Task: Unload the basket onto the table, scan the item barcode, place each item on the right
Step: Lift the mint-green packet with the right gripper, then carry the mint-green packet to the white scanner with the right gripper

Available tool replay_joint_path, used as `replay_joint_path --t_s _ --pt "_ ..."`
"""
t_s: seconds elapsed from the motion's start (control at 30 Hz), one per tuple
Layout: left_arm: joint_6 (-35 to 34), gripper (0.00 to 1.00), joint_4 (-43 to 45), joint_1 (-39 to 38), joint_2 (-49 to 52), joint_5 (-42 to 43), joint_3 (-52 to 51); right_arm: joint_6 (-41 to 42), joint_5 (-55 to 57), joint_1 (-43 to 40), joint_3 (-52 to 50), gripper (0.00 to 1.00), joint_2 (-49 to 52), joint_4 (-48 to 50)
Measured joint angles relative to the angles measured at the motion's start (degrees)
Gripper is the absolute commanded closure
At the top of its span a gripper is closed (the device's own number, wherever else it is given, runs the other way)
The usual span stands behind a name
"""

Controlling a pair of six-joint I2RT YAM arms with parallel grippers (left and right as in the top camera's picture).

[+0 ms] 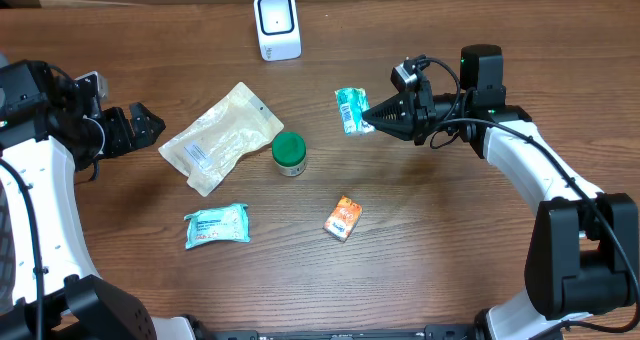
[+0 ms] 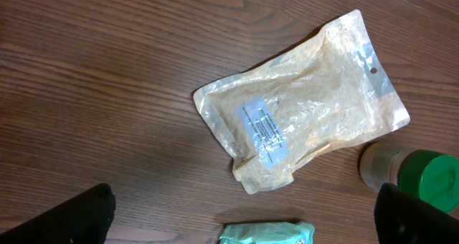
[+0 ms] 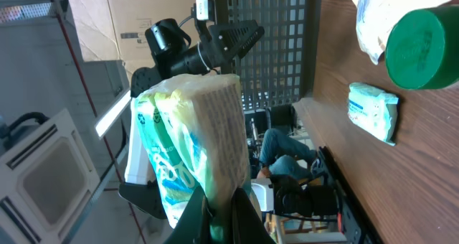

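Overhead: R gripper (image 1: 372, 117), mid-right of frame, clenched on packet (image 1: 350, 111), held nr scanner (image 1: 277, 25) at top centre, prob. for barcode read; L gripper (image 1: 140, 127) released, far left; L wrist: jaws wide above pouch (image 2: 301, 125); R wrist: packet pinched at its lower edge, frame centre.

The scanner (image 1: 277, 25) is being kept at the table's (image 1: 450, 270) far edge. Before it, a packet (image 1: 351, 111) is being held by the right gripper (image 1: 375, 117). A pouch (image 1: 222, 138) is being flanked on its right by a jar (image 1: 290, 153). A wrapped pack (image 1: 216, 226) and a small box (image 1: 343, 218) are being left nearer the front, well apart.
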Motion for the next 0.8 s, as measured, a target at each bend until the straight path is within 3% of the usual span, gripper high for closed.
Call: replay_joint_path --t_s 0.4,0.8 --pt "0.0 0.00 0.0 0.0 0.0 0.0 0.0 -2.0 6.3 0.0 0.0 0.96 0.0 -4.0" --pt "0.0 0.00 0.0 0.0 0.0 0.0 0.0 -15.5 32.3 0.0 1.8 0.96 0.0 -33.2"
